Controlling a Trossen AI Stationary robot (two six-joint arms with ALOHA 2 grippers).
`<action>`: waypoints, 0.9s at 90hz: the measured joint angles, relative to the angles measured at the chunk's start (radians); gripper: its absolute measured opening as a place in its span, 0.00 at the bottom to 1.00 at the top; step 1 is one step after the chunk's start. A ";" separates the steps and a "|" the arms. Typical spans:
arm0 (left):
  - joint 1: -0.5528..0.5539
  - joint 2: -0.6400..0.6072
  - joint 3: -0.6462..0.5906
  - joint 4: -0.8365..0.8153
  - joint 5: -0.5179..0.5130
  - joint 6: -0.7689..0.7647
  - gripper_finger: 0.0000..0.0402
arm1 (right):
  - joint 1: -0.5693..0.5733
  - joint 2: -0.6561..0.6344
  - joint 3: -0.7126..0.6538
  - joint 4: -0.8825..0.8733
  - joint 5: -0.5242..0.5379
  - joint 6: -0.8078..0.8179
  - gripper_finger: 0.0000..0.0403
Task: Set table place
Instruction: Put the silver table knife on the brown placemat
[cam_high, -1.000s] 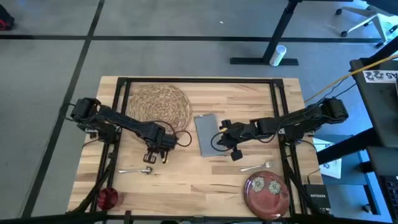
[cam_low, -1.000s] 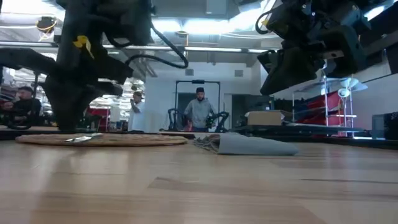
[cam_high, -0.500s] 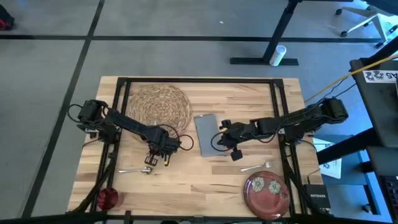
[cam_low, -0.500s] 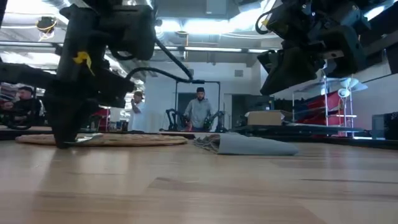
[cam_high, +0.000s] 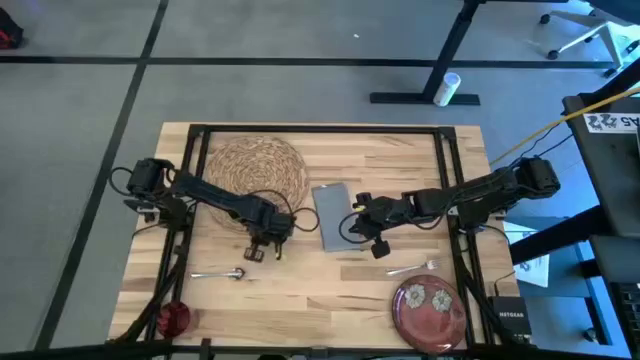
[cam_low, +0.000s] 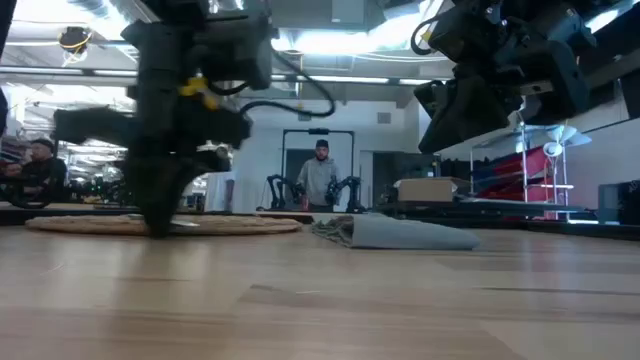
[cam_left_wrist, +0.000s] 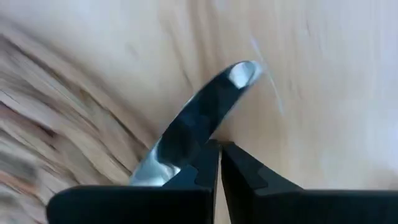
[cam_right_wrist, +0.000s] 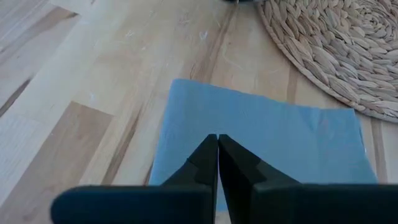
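Left gripper (cam_left_wrist: 219, 163) fingers pinch a silver knife (cam_left_wrist: 199, 121), low over the table (cam_high: 330, 290) between straw mat (cam_high: 257, 168) and napkin (cam_high: 333, 215). Right gripper (cam_right_wrist: 217, 163), fingers pressed together, hovers over napkin. Advice: lay knife flat on napkin, parallel to its long edge, before releasing.

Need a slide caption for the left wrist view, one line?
Left gripper shut on a silver utensil, carried low over the wooden table beside the woven mat.

Light: ceiling strips are glaring bright in the low view.
Blur: left wrist view is smearing; pale wooden butcher-block bench (cam_low: 330, 300) foreground is defocusing.
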 joint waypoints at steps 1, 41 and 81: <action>0.003 0.001 0.002 0.003 -0.002 0.001 0.00 | 0.000 0.000 0.000 0.000 0.000 0.000 0.00; 0.086 0.001 0.009 0.019 -0.006 0.038 0.00 | 0.000 0.000 0.000 0.000 0.000 0.000 0.00; 0.062 0.000 0.029 0.078 0.011 0.019 0.00 | 0.000 0.000 0.000 0.000 0.000 0.000 0.00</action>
